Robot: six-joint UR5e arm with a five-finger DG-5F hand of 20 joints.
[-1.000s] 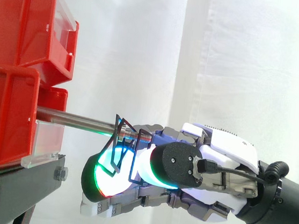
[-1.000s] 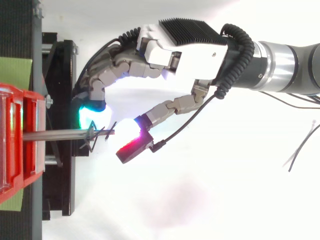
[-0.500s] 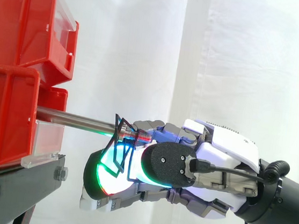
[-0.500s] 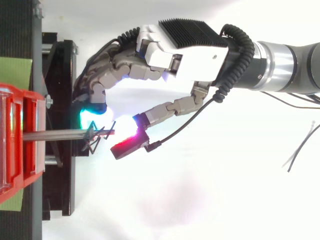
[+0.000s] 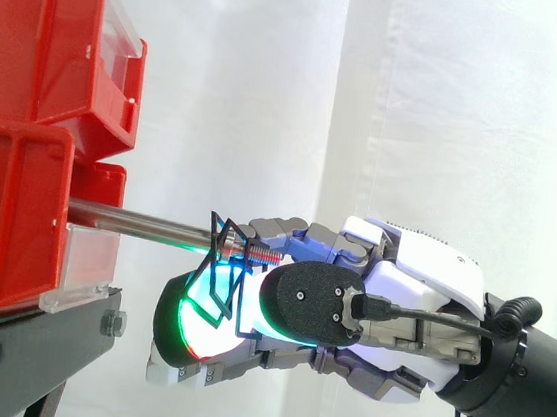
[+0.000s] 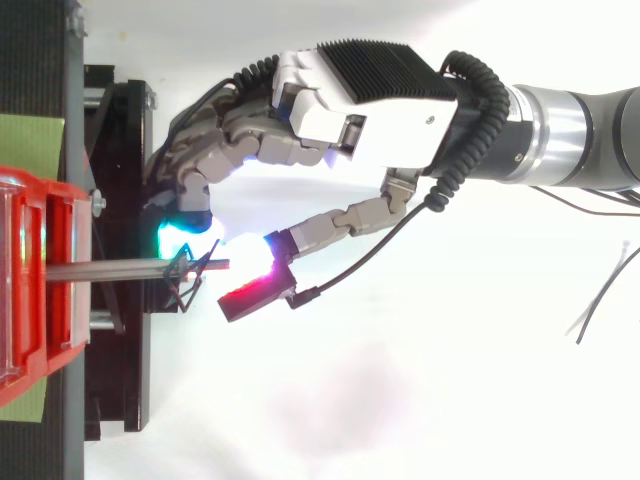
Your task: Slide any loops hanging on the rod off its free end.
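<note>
Two stacked red bins (image 5: 20,139) are carried on a black stand (image 5: 22,340); their contents are hidden. From the lower bin a rod (image 5: 136,221) is held out, with black wire loops (image 5: 219,272) hung near its free end. The hand (image 5: 411,284) is placed around that end; whether the loops are gripped cannot be told.

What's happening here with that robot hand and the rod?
A robot hand is at the free end of a metal rod sticking out from red bins. Dark wire loops hang on the rod near its tip, not yet off. Whether the hand grips them is unclear.
</note>
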